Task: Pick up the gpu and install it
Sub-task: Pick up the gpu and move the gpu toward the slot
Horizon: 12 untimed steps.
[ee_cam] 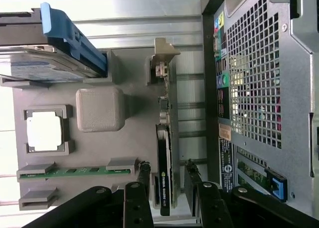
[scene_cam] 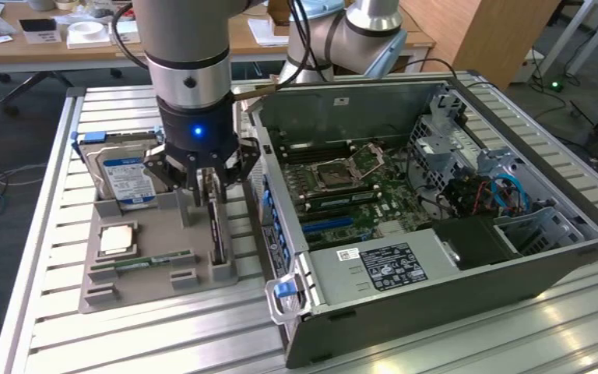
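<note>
The gpu (scene_cam: 216,234) is a thin dark card standing on its edge in a slot at the side of the grey parts tray (scene_cam: 122,292) nearest the computer. In the wrist view the gpu (ee_cam: 167,138) shows a dark face and a metal bracket at its far end. My gripper (scene_cam: 208,196) hangs straight above the card's half away from the bracket. Its black fingers (ee_cam: 144,174) straddle the card, with a small gap on each side. The gripper (ee_cam: 168,172) is open and holds nothing.
The open computer case (scene_cam: 548,257) lies at the exterior view's right, motherboard (scene_cam: 351,187) exposed. On the tray sit a blue-labelled hard drive (scene_cam: 122,178), a CPU (scene_cam: 117,238) and a green RAM stick (scene_cam: 143,263). The case wall (ee_cam: 249,73) stands close beside the card.
</note>
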Available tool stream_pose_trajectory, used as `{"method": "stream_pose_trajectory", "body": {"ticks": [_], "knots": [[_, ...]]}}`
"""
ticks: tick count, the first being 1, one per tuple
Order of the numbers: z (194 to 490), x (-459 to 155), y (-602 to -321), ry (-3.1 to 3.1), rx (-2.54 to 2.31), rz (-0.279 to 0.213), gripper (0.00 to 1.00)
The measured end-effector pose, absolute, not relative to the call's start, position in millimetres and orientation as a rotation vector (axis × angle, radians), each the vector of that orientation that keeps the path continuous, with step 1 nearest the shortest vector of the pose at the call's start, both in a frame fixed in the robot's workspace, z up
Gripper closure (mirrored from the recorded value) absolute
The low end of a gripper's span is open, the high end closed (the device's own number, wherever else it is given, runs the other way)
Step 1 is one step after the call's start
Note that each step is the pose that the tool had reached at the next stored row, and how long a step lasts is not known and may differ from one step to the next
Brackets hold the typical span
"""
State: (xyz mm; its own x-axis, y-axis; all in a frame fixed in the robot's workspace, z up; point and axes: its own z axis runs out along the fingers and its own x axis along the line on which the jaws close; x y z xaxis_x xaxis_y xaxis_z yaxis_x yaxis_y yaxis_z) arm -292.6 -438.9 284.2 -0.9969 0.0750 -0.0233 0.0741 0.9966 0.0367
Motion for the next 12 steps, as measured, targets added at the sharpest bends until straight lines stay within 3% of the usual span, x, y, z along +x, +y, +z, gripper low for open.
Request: {"method": "stream_pose_trajectory", "body": {"ticks": [12], "knots": [[270.7, -290.3, -438.9, 3.114, 0.116, 0.054, 0.58]]}}
